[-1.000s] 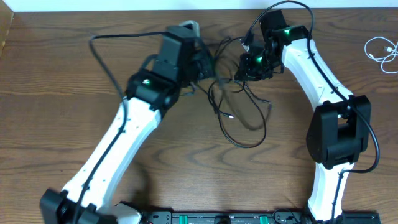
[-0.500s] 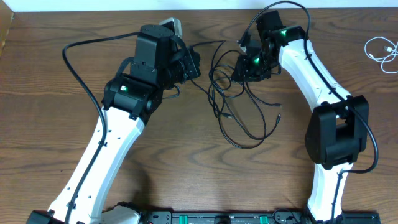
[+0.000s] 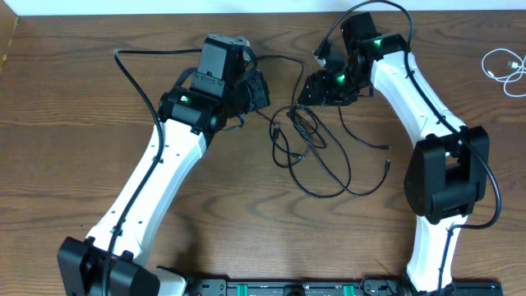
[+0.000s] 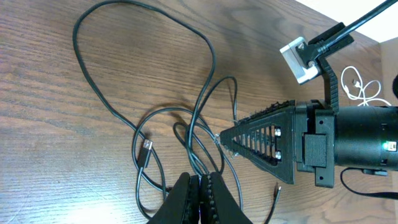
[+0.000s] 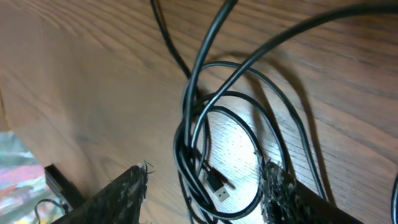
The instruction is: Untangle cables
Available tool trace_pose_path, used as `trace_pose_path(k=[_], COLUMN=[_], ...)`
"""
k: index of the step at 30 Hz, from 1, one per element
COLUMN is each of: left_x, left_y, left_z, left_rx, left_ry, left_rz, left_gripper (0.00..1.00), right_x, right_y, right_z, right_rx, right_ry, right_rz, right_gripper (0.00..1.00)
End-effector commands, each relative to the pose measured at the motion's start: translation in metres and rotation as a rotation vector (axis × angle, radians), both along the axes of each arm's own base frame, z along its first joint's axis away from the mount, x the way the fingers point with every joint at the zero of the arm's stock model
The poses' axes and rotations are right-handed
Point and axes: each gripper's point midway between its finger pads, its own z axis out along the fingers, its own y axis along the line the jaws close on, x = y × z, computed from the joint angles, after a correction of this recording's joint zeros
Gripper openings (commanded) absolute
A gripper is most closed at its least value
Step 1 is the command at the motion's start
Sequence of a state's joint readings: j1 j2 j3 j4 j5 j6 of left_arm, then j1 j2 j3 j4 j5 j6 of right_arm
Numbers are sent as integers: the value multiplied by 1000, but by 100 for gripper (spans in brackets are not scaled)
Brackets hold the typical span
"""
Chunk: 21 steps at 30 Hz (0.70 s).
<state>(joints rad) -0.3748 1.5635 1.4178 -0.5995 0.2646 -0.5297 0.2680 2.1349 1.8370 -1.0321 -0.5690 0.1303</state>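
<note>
The right gripper [image 5: 205, 177] stood spread, its fingers [image 5: 118, 199] set wide to either side of a knot of the cables [image 5: 186, 140]. In its wrist view several black strands crossed and looped between the fingers, and a small plug [image 5: 217, 183] lay on the wood just below the crossing. No strand was pinched; the cords lay on the table [image 3: 246, 214] between the parted jaws.

The left gripper [image 4: 199, 190] was pressed together. Black strands ran right up to its tips in the left wrist view, but whether one was caught between them could not be told. Beyond those tips the cables [image 4: 194, 127] spread into a tangle with one wide loop reaching away across the wood, and another plug [image 4: 146, 152] lay at the tangle's near side.

From overhead, the left gripper [image 3: 259, 89] and the right gripper [image 3: 312, 89] faced each other near the table's far edge. The black cables [image 3: 300, 131] lay between and just in front of them, trailing in loops toward the near side. A white cable [image 3: 503, 66] lay coiled well apart, at the far right corner.
</note>
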Motion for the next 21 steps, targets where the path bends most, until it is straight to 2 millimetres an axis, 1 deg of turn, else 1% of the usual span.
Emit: trace_pose_path(k=[1,5,6,8,10,12,16,18,21], left_x=[1,1,1,1,1,0,-3,-4,-1], left_y=[-1,-1,-1,-2,-8,-17,-38,-49,-60], left_z=[-7,-15,-19,-28,-35,-40,-59,-75,-96], left_rx=[12,24,28,34,25,14,30,42,52], left_ry=[10,35,47,70,89,99,120,145,168], left_rz=[-23,-26,-26,-28,-47,-71,-126,-149,-167], left_gripper=[8,8,8,8,8,22,39,43,43], right_x=[1,1,1,0,0,2,10,13,14], right_y=[-6,-5,-5,-6,-10,-17,-35,-44,-53], right_z=[-6,-5,-5,-6,-8,-9,-5,-3,-3], right_rx=[-59,-57,-57,-61,-83,-92,-50,-20,-19], right_ry=[14,11,8,6,10,18,39,54,62], right_rz=[-48,-42,-38,-30,-39,-65,-120,-143,-162], right_gripper=[55,42,40,38,38,40,47,47,47])
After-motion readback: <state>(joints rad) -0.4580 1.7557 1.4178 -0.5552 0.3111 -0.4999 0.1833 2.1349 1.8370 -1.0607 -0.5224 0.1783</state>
